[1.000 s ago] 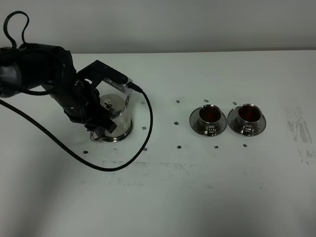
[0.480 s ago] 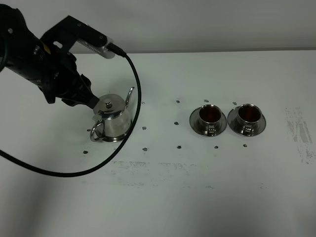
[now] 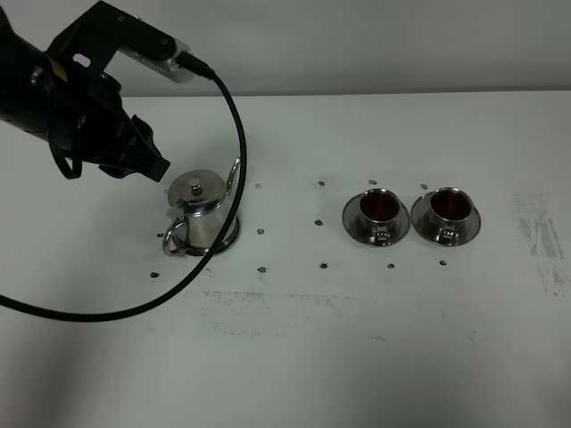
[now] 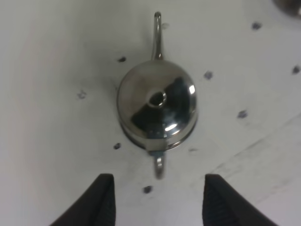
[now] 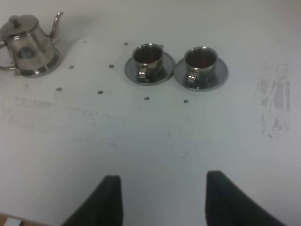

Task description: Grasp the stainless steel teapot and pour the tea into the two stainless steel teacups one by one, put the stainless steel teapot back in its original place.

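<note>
You will find no legible text, label, brand, number or sign in any view. The stainless steel teapot (image 3: 203, 218), the two stainless steel teacups (image 3: 410, 215) and the bench (image 3: 357, 339) carry no readable marking; the bench shows only small dark dots and scuffs.

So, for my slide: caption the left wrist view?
Open left gripper above the teapot, set down on the white table.

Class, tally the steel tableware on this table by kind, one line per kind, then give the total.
Teapot: 1
Teacups: 2
Saucers under the cups: 2
Total: 5
</note>
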Tool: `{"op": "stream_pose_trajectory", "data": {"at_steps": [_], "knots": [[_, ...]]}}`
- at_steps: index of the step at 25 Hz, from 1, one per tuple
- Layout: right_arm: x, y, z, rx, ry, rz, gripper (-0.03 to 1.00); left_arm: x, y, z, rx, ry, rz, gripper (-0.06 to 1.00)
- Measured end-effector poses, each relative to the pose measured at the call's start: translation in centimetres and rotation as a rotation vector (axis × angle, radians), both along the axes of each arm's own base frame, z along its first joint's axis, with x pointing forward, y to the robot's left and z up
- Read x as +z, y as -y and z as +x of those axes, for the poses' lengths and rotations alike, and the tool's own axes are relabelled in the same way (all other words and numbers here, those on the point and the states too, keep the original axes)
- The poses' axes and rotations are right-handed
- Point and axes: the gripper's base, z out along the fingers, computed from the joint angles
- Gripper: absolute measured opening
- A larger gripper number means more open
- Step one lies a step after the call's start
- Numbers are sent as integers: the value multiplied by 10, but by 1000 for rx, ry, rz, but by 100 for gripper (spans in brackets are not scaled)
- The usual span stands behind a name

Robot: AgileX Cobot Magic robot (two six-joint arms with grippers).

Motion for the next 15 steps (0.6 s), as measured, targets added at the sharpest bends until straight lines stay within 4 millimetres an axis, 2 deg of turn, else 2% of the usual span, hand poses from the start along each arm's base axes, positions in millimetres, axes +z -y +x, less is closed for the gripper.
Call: {"op": "stream_pose_trajectory", "data": {"at_steps": [6,15], "knots": [[0,0,0,0,0,0,40,35,-14,-32,154,-30,-69,47],[0,0,0,0,0,0,40,86,-48,-109,376,-73,-111,47]]}}
